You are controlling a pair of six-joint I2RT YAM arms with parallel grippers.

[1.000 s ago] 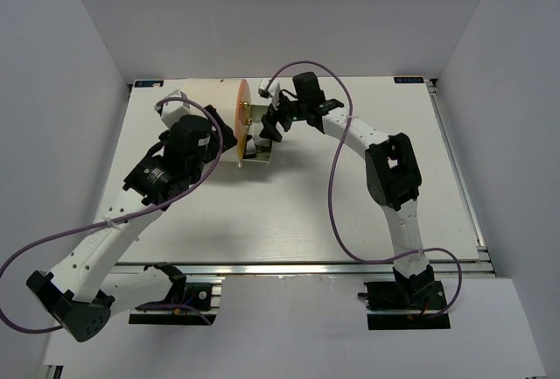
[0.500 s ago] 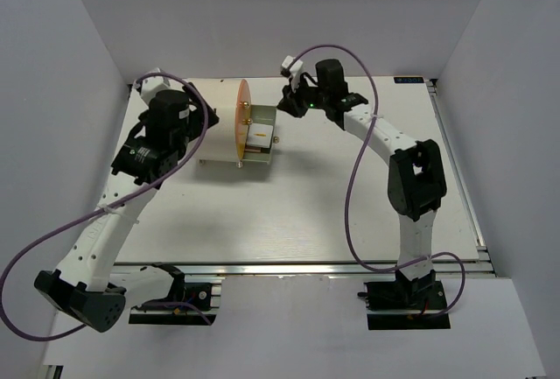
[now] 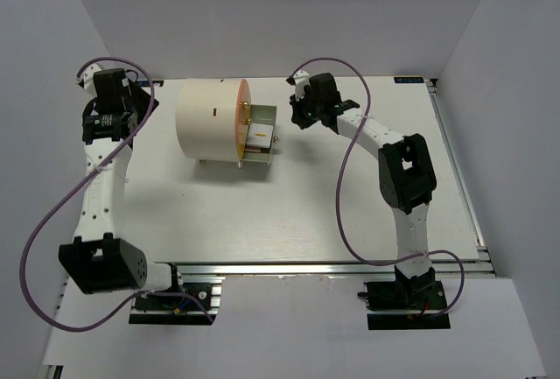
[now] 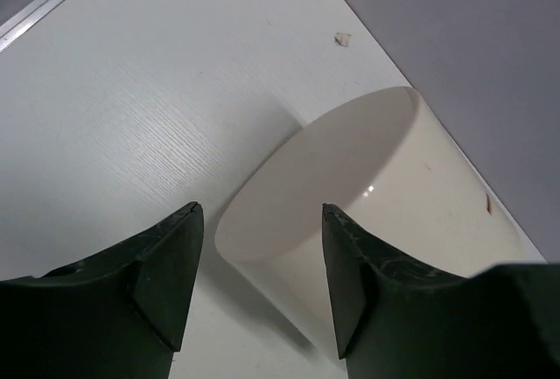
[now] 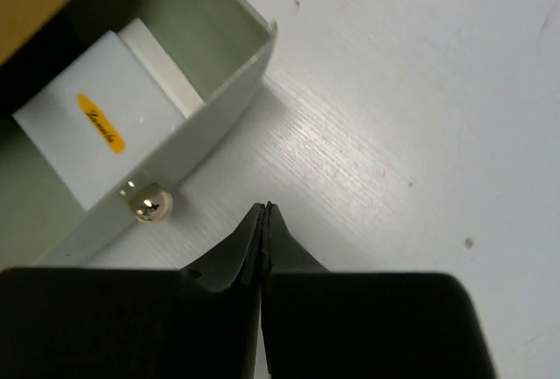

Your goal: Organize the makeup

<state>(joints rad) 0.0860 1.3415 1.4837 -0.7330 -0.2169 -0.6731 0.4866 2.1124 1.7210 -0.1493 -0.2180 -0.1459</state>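
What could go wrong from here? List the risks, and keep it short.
1. The right gripper is shut, its tips close beside the gold knob of the open drawer. A careless move could bump it and jolt the white box inside.
2. The left gripper stands open, apart from the cream cylinder, so nothing braces it. A push on the drawer may slide the whole cylinder.

**Matt grain below, a bright knob above**

The surface (image 5: 376,116) is white and matt, with a fine wood-like grain. The cream cylinder (image 4: 376,169) looks smooth and satin and carries one small highlight. The drawer (image 5: 223,103) is pale grey-green, smooth and plastic-looking. Its gold knob (image 5: 150,205) is polished and mirror-bright. The white tile (image 5: 79,134) is smooth, with a printed orange label. The left end effector (image 4: 261,213) and right end effector (image 5: 264,208) look like dark matt plastic.
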